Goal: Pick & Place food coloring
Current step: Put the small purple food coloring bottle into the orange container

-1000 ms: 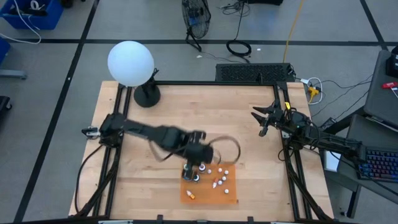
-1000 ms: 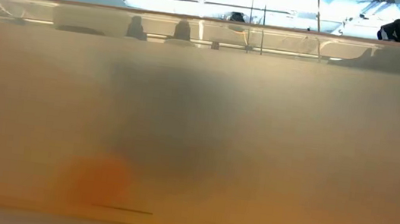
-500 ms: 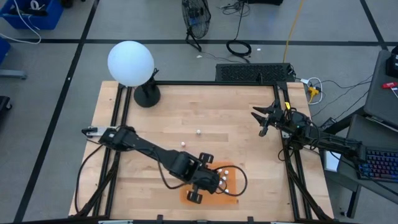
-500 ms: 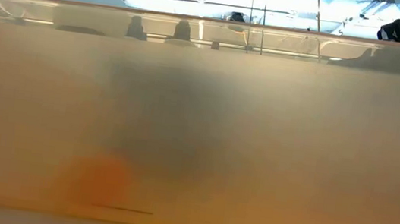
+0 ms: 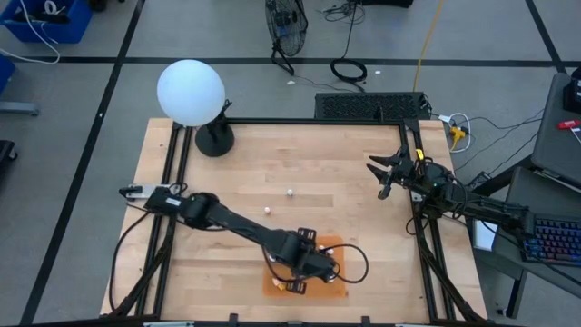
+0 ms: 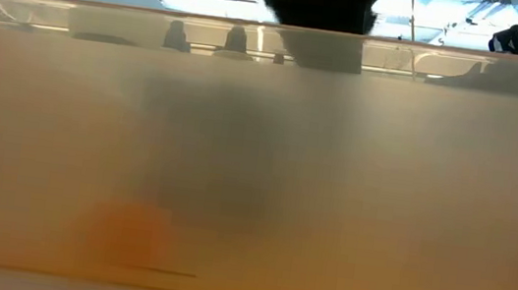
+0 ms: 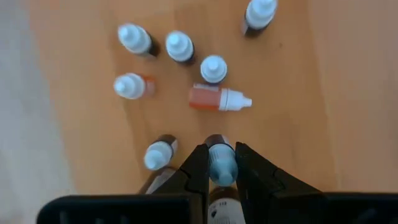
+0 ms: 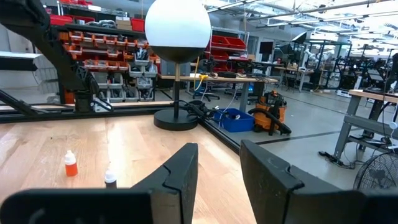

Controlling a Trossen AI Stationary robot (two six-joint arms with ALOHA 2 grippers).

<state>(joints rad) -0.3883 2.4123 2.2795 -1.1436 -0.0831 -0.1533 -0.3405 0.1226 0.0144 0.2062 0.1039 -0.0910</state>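
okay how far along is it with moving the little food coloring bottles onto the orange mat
Done: several bottles stand on the orange mat, and one orange bottle lies on its side there. In hand: the left claw is shut on a bottle with a pale blue cap over the mat. Left: two bottles wait on the bare table. The right claw idles open at the table's right edge.

table (image 5: 227, 182): bears a globe lamp, a mat and scattered bottles
globe lamp (image 5: 191, 93): far left corner of the table
mat (image 5: 334, 245): near edge, about mid-width
left gripper (image 5: 298, 284): over the mat's near left part, with a bottle (image 7: 222, 163) between its fingers
bottle cluster (image 7: 179, 46): on the mat, just beyond that gripper
two stray bottles (image 5: 289, 193): mid-table, well behind the mat
right gripper (image 5: 379, 173): at the table's right edge, well apart from the mat
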